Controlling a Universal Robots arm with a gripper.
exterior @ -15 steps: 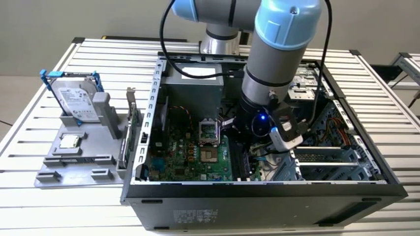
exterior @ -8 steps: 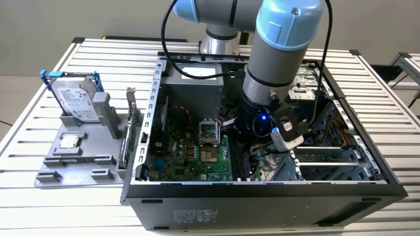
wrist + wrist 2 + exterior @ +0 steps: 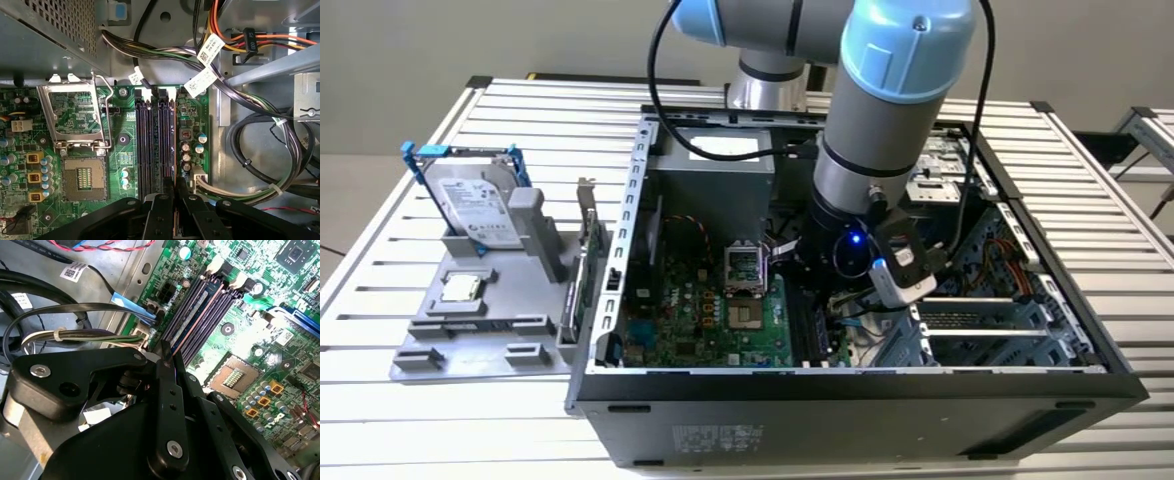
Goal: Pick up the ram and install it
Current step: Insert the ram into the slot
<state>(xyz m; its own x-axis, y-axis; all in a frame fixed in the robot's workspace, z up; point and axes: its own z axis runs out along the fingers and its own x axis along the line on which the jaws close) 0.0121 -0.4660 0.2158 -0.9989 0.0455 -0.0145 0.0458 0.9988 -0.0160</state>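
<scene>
Black and angular, the claw point(image 3: 175, 187) reaches down inside the open grey metal computer case point(image 3: 854, 385), its fingers drawn close together on the thin edge of the ram point(image 3: 192, 322), a long, narrow bluish stick with dark chips. In both wrist views the ram stands on edge in one of the parallel black memory slots point(image 3: 150, 140) on the green motherboard point(image 3: 122, 150), with the claw near its middle. Beside the slots lies the open silver processor socket point(image 3: 82, 180) with its raised metal frame. Bundled grey and black cables point(image 3: 260, 150) curl next to the board. In the exterior view, a silver hard drive with blue brackets point(image 3: 470, 205) stands on a grey holder point(image 3: 480, 330) on the slatted metal tabletop point(image 3: 400, 410), at the exterior view's left of the case.
</scene>
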